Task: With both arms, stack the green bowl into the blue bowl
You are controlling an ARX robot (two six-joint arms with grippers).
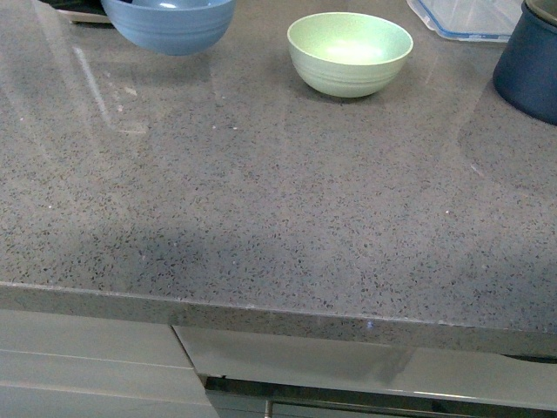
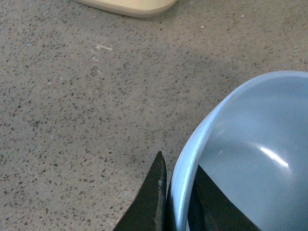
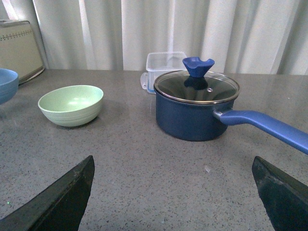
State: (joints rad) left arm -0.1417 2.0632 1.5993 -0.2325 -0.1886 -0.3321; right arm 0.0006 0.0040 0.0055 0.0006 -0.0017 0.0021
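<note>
Grey speckled bench (image 1: 261,218): my left hand (image 2: 179,166) pinches the blue bowl (image 2: 250,144) by its rim; my right hand (image 3: 173,161), spread wide, faces the green bowl (image 3: 71,105), beside the navy pot (image 3: 195,113).

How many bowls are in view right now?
2. The blue bowl is far left, rim pinched by the left gripper; the green bowl sits free, left of the navy pot. Others may be off-frame.
</note>
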